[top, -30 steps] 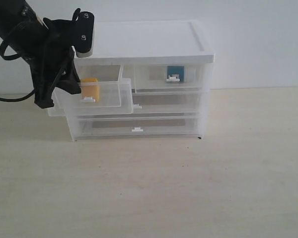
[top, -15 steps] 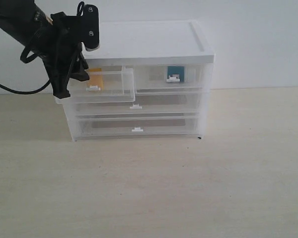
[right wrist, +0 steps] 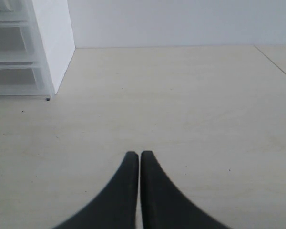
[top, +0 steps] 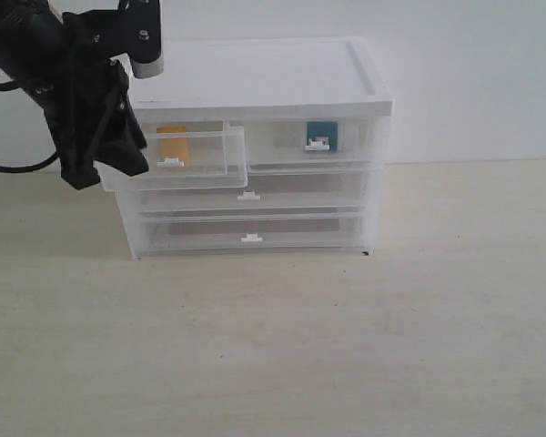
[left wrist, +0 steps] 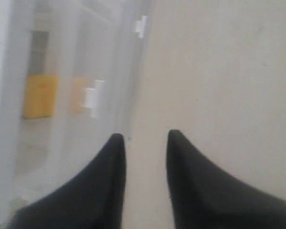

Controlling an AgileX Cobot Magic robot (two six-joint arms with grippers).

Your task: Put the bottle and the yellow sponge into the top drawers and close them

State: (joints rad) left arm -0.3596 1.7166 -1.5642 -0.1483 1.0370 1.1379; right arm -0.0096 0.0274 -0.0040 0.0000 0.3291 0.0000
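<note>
At 3 o'clock of left end effector [top: 109, 167]: yellow sponge [top: 172, 146] inside left top drawer [top: 209, 153] | jaws parted, empty | drawer still partly open | right end effector [right wrist: 140, 153] closed

Translucent plastic drawer cabinet with a white top [top: 264, 77] standing on the pale wooden table [top: 346, 346].
The small yellow-orange foam sponge [top: 173, 144] lies in the top left half-width translucent drawer [top: 209, 157], which juts forward; the white pill bottle with teal label [top: 321, 134] sits in the top right drawer [top: 357, 146] beside it; the black left gripper [top: 107, 171] is just left of the cabinet.
</note>
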